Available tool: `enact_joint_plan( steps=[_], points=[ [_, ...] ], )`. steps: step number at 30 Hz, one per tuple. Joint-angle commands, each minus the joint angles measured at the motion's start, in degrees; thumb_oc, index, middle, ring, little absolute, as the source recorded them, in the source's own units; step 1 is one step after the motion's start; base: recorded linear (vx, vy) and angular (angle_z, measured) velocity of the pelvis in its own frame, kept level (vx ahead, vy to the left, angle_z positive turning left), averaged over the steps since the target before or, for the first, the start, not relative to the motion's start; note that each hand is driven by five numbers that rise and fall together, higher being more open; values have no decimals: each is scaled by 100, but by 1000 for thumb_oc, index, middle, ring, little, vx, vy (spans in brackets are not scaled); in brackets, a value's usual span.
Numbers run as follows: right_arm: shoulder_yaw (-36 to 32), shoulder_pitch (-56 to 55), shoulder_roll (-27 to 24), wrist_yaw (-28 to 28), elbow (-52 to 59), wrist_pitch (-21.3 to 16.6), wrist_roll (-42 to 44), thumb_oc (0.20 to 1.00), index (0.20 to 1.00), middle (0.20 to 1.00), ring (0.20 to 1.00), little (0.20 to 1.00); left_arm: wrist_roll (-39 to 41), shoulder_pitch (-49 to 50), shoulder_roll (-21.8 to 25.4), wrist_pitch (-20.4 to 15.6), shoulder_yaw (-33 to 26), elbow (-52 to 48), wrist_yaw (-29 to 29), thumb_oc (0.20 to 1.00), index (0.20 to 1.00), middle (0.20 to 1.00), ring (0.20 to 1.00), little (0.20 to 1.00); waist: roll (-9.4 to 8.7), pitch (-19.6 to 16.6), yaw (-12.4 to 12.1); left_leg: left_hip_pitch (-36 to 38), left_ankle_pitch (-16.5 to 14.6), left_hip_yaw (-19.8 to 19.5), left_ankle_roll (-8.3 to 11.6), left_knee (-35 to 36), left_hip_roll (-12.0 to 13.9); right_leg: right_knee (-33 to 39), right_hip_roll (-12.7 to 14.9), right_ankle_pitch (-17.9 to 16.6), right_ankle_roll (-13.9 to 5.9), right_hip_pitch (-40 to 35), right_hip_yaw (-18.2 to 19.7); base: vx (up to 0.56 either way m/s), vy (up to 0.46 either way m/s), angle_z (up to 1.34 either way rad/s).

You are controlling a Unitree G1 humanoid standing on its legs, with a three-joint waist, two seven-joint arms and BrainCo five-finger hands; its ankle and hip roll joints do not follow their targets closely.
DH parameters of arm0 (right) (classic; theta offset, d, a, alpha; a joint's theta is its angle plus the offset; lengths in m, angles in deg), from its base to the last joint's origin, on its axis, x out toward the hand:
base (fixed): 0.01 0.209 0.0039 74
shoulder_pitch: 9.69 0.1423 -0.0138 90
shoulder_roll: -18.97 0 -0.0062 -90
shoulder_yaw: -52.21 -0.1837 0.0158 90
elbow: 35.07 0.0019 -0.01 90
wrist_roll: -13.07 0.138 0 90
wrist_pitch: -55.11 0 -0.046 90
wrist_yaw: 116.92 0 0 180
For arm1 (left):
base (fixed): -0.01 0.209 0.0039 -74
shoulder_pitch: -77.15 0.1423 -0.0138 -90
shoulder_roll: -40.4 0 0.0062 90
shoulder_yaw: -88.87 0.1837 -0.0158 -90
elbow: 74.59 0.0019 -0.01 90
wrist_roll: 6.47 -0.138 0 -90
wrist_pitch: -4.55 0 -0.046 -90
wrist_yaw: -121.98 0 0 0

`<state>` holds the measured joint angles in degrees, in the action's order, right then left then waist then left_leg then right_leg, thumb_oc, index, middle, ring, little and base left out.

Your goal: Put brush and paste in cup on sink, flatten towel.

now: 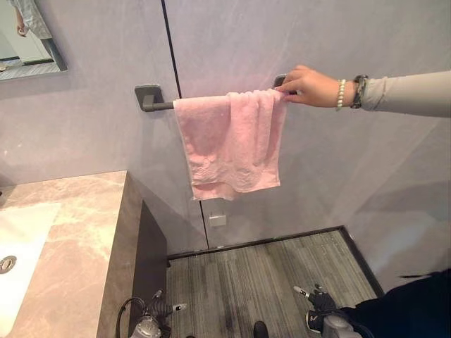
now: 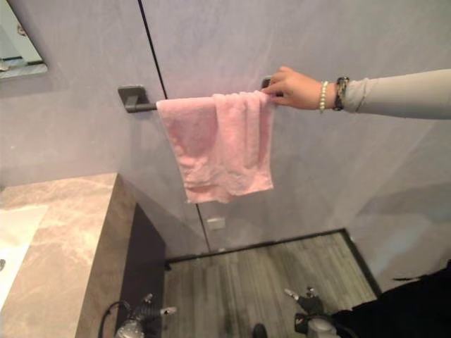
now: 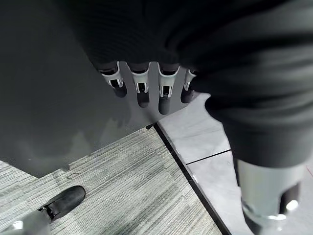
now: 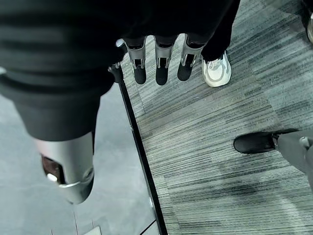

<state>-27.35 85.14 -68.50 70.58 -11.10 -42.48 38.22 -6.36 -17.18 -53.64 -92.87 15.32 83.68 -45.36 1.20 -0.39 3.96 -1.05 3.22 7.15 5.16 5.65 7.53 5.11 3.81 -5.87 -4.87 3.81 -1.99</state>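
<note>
Both robot hands low near floor [image 1: 282, 274], nearest camera. Left hand [image 1: 156, 310] beside counter's dark side, fingers [image 3: 142, 88] straight and relaxed, empty. Right hand [image 1: 318, 303] hangs over striped floor, fingers [image 4: 159, 66] straight, slightly apart, empty. Wall [image 1: 352, 169] grey, panelled. Counter [image 1: 77, 239] marble, white sink [image 1: 17, 246] at left, mirror [image 1: 32, 42] above. Pink towel [image 1: 229, 144] draped over dark rail [image 1: 151, 102], bunched on right side. Person's hand [image 1: 310, 86] pinches towel's upper right corner at rail end. Person's white shoe [image 4: 217, 71] on floor.
</note>
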Motion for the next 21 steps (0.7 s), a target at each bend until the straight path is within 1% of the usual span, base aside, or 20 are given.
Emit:
enact_joint_plan(
  steps=[1,9,15,16,18,19,20,21],
  points=[
    [-183,363,132,64,-201,-172,117,1000,1000,1000,1000,1000,122,-349,198,-138,-104,166,44,1000,1000,1000,1000,1000,-238,199,-42,182,-29,116,336,-65,265,-11,588,92,-518,-155,183,0,0,0],
    [-317,270,124,91,-185,-194,345,1000,1000,1000,1000,1000,82,-341,232,-151,-73,93,62,1000,1000,1000,1000,1000,-282,170,-22,201,-44,139,337,-65,270,-11,591,92,-530,-170,194,0,0,0],
    [-287,240,123,97,-77,-217,461,1000,1000,1000,1000,1000,-129,-393,322,-225,248,-411,25,1000,1000,1000,1000,1000,-273,164,-17,206,-47,152,339,-65,283,-11,591,85,-542,-165,199,0,0,0],
    [-251,218,71,85,91,-232,494,1000,1000,1000,1000,1000,-304,-412,426,-275,522,-850,-112,1000,1000,1000,1000,1000,-255,178,6,195,-40,151,337,-65,293,-11,588,81,-547,-149,203,0,0,0],
    [-270,168,2,28,261,-251,536,1000,1000,1000,1000,1000,-576,-418,586,-316,892,-1423,-354,1000,1000,1000,1000,1000,-226,192,47,185,-38,160,341,-65,306,-11,594,72,-560,-140,209,-17,-3,0],
    [-292,130,-58,5,361,-264,544,1000,1000,1000,1000,1000,-818,-456,748,-357,1162,-1875,-513,1000,1000,1000,1000,1000,-204,199,72,180,-44,165,342,-65,307,-11,596,72,-567,-130,215,-21,2,-3],
    [-316,105,-97,-20,401,-267,546,1000,1000,1000,1000,1000,-1010,-480,882,-365,1293,-2185,-587,1000,1000,1000,1000,1000,-189,208,84,183,-49,171,342,-65,307,-11,600,69,-574,-124,213,-44,4,-7],
    [-468,137,-239,-70,608,-303,716,1000,1000,1000,1000,1000,-1649,-833,1518,-461,1907,-3632,-1069,1000,1000,1000,1000,1000,-128,235,140,187,-71,205,329,-65,302,-11,614,55,-627,-89,232,-36,6,-7]
  ],
)
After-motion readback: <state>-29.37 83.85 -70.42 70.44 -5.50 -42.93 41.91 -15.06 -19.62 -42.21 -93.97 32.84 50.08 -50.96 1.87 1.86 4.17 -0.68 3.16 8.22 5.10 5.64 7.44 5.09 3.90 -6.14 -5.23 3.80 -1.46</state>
